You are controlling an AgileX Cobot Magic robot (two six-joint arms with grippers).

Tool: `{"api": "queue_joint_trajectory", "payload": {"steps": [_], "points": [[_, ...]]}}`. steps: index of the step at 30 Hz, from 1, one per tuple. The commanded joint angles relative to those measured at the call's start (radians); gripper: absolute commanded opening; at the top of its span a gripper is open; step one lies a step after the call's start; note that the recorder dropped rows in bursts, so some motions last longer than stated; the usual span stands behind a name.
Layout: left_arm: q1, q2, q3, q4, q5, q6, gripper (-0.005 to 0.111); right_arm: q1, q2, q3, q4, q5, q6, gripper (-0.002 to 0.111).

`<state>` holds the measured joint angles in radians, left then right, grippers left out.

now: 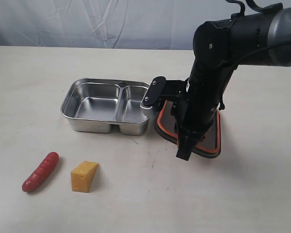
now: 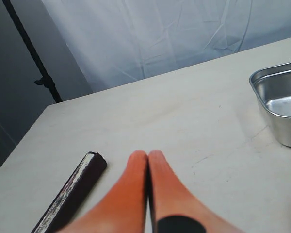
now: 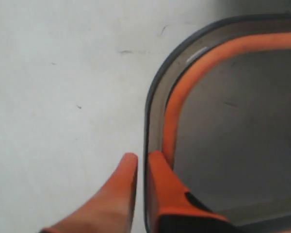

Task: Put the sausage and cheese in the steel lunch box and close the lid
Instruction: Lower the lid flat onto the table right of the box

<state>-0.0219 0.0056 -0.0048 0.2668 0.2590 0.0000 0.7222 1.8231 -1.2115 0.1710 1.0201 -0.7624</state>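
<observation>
Landmark: I place everything against the steel lunch box, which sits open on the bench.
Box contents: both compartments look bare to me, just shiny metal.
Sausage: the sausage lies on the bench on the camera side of the box, out past its larger-compartment end and well apart from it.
Cheese: the cheese stands near the sausage, also on the camera side of the box and apart from it.
Lid: the lid lies just beside the box's smaller-compartment end, orange seal facing up, not on the box.
Right gripper: my right gripper is above the lid's edge. One finger is outside the rim and one inside, with the rim below them. I read it as opening above the lid.
Left gripper: my left gripper has its fingers pressed together with nothing between them. It hangs over bare bench, away from the box's larger-compartment end.
Done so far: nothing is loaded, and neither food item is in the box.
Left to do: by my judgement the whole task remains, namely the sausage in, the cheese in, then the lid turned seal-down and seated.
Concern: if I pick up the lid before the food goes in, I'd expect it to need parking or holding clear of the box.
Writing and brands: I can read none on the box, lid, food or arm.
Other: a dark strip lies on the bench on the far side of my left gripper from the box. It has pale scuffing along one face, but I can make out no letters.
</observation>
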Motion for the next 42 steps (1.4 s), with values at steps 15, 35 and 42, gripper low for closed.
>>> {"api": "queue_joint_trajectory", "payload": {"steps": [15, 35, 42], "points": [[0.002, -0.006, 0.005, 0.001, -0.012, 0.000, 0.000, 0.001, 0.007, 0.001, 0.039, 0.076, -0.003, 0.066], [0.002, -0.006, 0.005, 0.001, -0.012, 0.000, 0.000, 0.082, -0.034, -0.001, -0.229, 0.005, 0.071, 0.066], [0.002, -0.006, 0.005, 0.001, -0.012, 0.000, 0.000, 0.140, -0.033, -0.001, -0.289, -0.061, 0.186, 0.066]]}}
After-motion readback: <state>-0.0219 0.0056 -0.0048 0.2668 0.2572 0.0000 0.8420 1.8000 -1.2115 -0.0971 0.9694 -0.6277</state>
